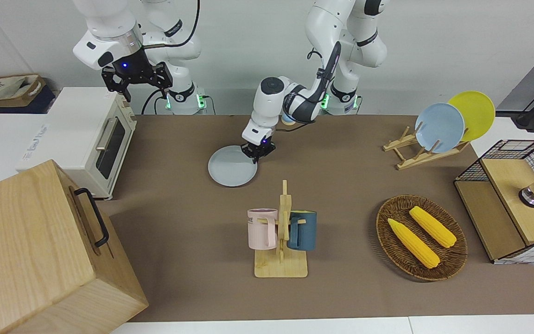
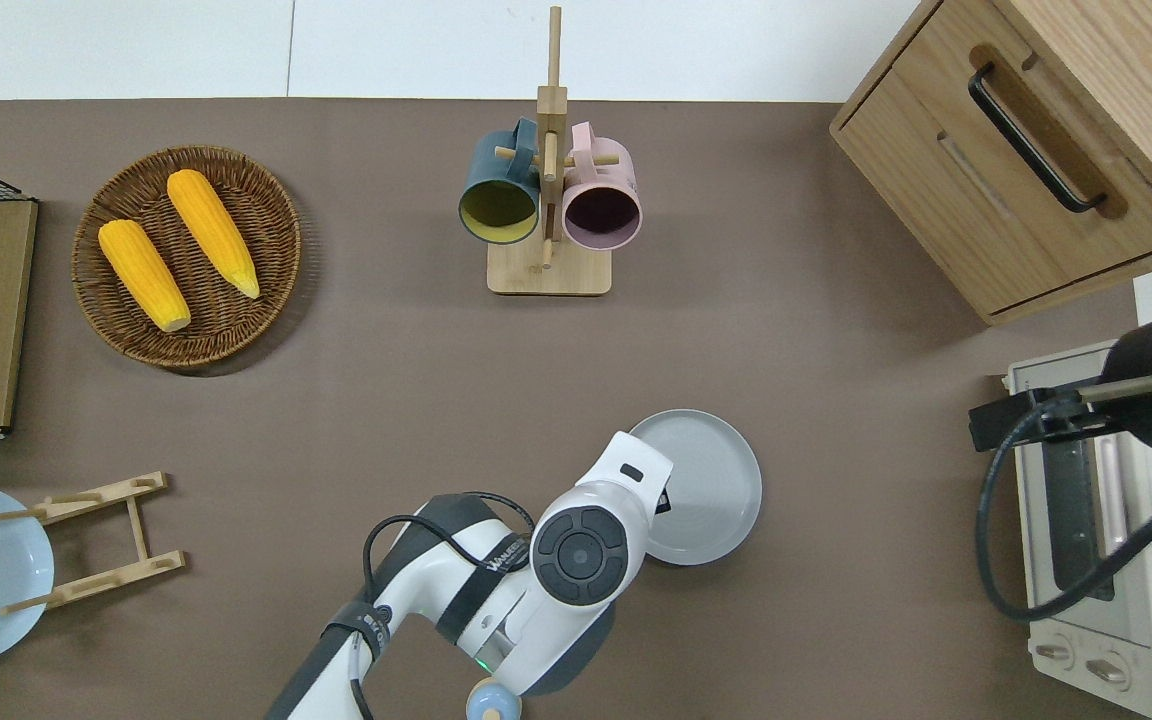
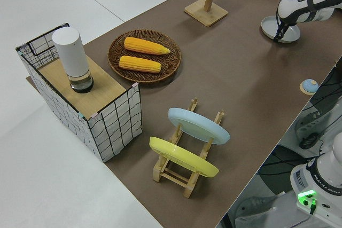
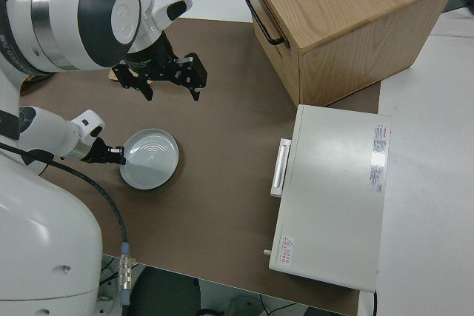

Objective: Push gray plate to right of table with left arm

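Observation:
The gray plate point(image 1: 231, 167) lies flat on the brown table point(image 1: 179, 222), nearer to the robots than the mug rack and a little toward the right arm's end. It also shows in the overhead view point(image 2: 711, 485). My left gripper point(image 1: 257, 156) points down with its fingers together. Its tip is low at the plate's rim on the side toward the left arm's end, seen in the overhead view point(image 2: 660, 500) and the right side view point(image 4: 117, 154). It holds nothing. My right gripper point(image 1: 136, 81) is parked, its fingers open.
A white toaster oven point(image 1: 98, 137) and a wooden cabinet point(image 1: 40, 250) stand at the right arm's end. The mug rack point(image 1: 281, 232) holds a pink and a blue mug. A basket with corn point(image 1: 422, 237) and a plate rack point(image 1: 422, 150) are toward the left arm's end.

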